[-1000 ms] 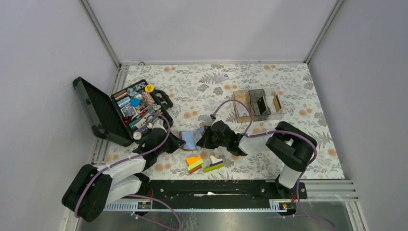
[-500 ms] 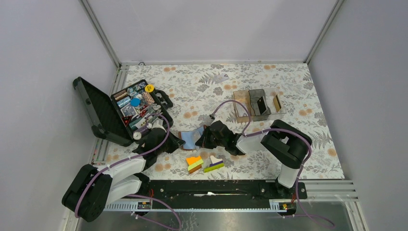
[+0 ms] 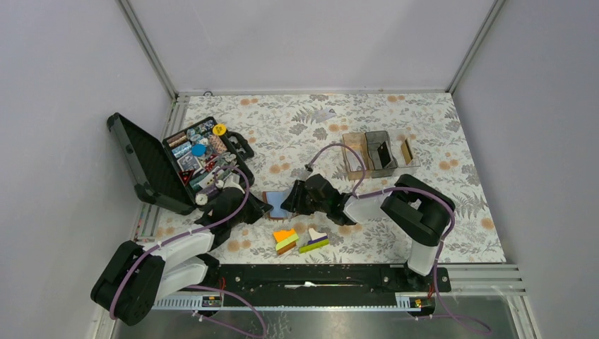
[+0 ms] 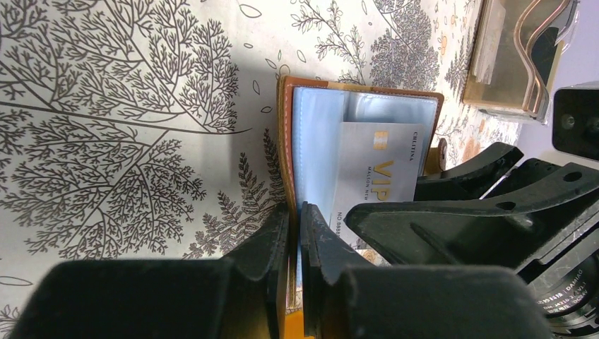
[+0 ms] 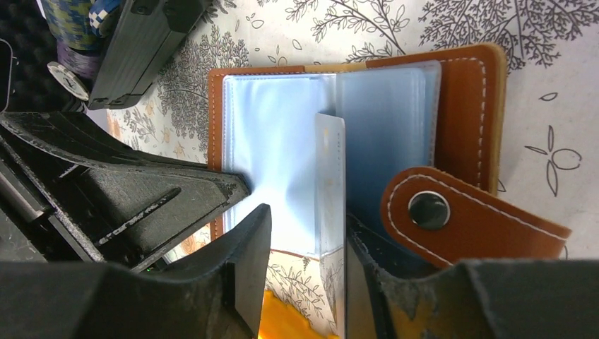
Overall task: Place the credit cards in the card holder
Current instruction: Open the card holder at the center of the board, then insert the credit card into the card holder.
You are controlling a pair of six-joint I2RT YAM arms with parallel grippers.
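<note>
The brown card holder (image 3: pixel 274 205) lies open on the flowered cloth, its clear sleeves (image 5: pixel 282 134) facing up and its snap tab (image 5: pixel 452 212) off to one side. My left gripper (image 4: pixel 295 212) is shut on the holder's brown cover edge (image 4: pixel 285 141). A silver credit card (image 4: pixel 378 169) marked VIP sits partly in a sleeve. In the right wrist view this card (image 5: pixel 330 212) shows edge-on. My right gripper (image 5: pixel 305 222) is open around it; the card leans on one finger with a gap to the other. A dark card (image 3: pixel 385 153) and a tan card (image 3: pixel 407 150) stand in the compartment box.
An open black tool case (image 3: pixel 152 166) full of small parts stands at the left. A clear and brown compartment box sits at the back right. Orange and green blocks (image 3: pixel 286 239) and a purple-green one (image 3: pixel 314 242) lie just in front of the holder.
My right gripper has pushed left toward the holder and opened off the silver card. The card has gone further into the sleeve. The left gripper has kept its hold.
</note>
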